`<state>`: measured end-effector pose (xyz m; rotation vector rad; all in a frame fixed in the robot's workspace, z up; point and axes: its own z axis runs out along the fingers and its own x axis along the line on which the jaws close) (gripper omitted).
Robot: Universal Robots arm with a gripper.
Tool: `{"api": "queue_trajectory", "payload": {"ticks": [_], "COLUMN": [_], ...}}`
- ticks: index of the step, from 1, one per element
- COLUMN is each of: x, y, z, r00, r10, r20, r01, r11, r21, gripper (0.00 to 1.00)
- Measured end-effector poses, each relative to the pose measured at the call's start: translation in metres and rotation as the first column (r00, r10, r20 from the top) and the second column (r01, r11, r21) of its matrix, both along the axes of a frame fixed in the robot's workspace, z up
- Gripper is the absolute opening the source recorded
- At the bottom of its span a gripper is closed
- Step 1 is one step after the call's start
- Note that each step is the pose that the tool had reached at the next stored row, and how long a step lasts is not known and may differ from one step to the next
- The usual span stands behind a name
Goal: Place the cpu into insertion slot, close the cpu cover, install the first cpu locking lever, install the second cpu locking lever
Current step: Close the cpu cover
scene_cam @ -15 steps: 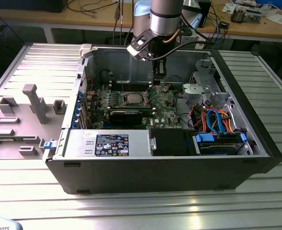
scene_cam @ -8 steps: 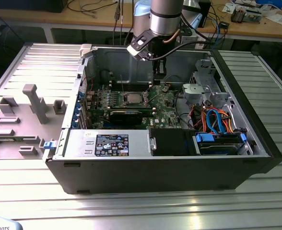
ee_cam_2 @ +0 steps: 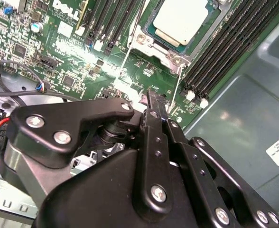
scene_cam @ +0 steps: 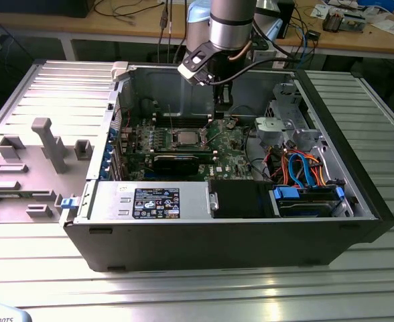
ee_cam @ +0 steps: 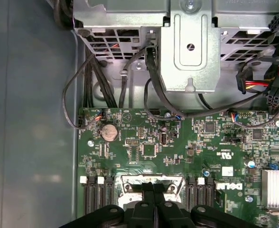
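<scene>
Cpu (ee_cam_2: 180, 19) seated in insertion slot (ee_cam: 130, 183), mid-board, to exterior view's left of gripper (ee_cam_2: 151, 96). Cpu cover (ee_cam_2: 151, 40) looks down over chip edges. Two thin locking levers (ee_cam_2: 122, 71) stick out from socket, seemingly unlatched; both judged left to do. Gripper fingers pressed together, holding nothing, tips near socket; board contact unclear.

**Satin, Gloss and Matt Black**

Gleams satin silver across the smooth metal top of the cpu (ee_cam_2: 180, 19); shines brighter on the stamped steel cpu cover (ee_cam_2: 146, 38) framing it. Looks glossy, green and lacquered on the motherboard (ee_cam: 149, 142). Reads as matt black, dotted with bright metal screw heads, on the gripper (ee_cam_2: 151, 97). Appears as bare, dull grey sheet metal on the drive cage (ee_cam: 189, 52); as ribbed, softly reflective aluminium on the table (scene_cam: 183, 288).
</scene>
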<state>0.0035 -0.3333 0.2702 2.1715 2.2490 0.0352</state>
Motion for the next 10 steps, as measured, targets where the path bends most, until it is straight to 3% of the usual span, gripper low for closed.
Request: {"api": "queue_trajectory", "payload": {"ticks": [10], "x": [0.0000], "y": [-0.0001], "z": [0.0000], "r00": [0.9997], "r10": [0.025], "r20": [0.0000], "r01": [-0.025], "r11": [0.9997], "r21": [0.0000], "gripper": [0.11]}}
